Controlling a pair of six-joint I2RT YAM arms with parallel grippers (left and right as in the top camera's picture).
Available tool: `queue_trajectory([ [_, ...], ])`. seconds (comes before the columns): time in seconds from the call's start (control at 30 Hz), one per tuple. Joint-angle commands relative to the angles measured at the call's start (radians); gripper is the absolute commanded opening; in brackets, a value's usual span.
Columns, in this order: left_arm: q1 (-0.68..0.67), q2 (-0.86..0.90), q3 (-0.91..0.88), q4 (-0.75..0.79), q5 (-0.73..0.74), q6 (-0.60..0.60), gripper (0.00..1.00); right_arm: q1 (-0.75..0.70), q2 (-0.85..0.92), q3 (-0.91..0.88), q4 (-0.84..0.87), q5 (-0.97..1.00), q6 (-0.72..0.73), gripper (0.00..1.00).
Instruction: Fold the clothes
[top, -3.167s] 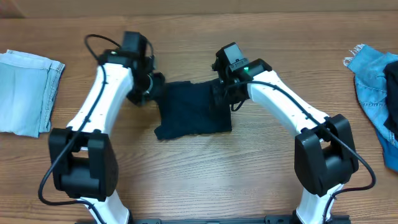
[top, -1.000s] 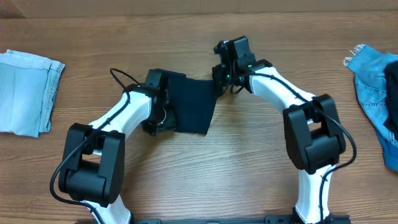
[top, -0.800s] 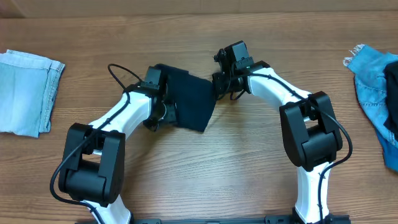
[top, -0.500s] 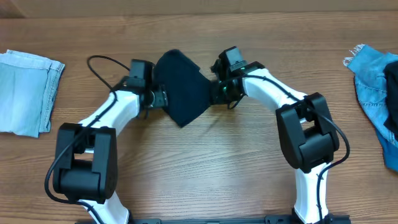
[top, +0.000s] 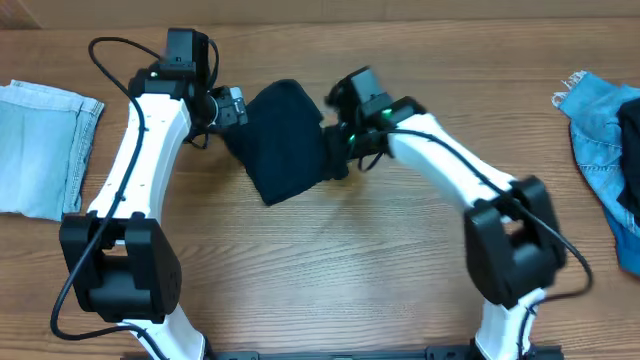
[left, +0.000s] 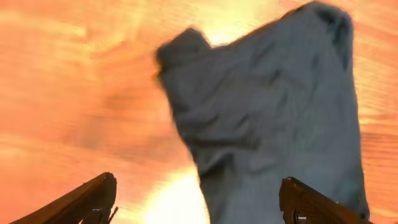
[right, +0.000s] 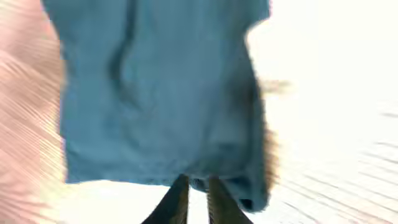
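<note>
The dark navy garment lies folded into a compact, tilted bundle on the wooden table, between the two arms. My right gripper has let go of its right edge; in the right wrist view the nearly closed fingers are just over the hem of the cloth. My left gripper is open and empty, just left of the garment's upper left corner. In the left wrist view its jaws are spread wide with the garment ahead of them.
A folded pale blue denim piece lies at the table's left edge. A crumpled brighter blue denim piece lies at the right edge with something dark on it.
My left gripper has let go of the navy garment and drawn back up and to the left. The garment, now released by the right gripper, has swung round and shifted left.
</note>
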Motion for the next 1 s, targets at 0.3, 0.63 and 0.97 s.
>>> queue_trajectory([
  [0.3,0.052,0.006,-0.413,0.317,0.383,-0.385,0.92,-0.141,-0.042,0.011,-0.018,0.020,-0.011,0.70],
  [0.63,0.100,0.006,-0.768,0.896,0.523,-0.518,0.95,-0.145,-0.042,0.011,-0.036,0.020,-0.014,0.69],
  [0.97,0.080,0.006,-0.822,0.978,0.597,-0.427,0.89,-0.145,-0.042,0.011,-0.036,0.020,-0.014,0.68],
])
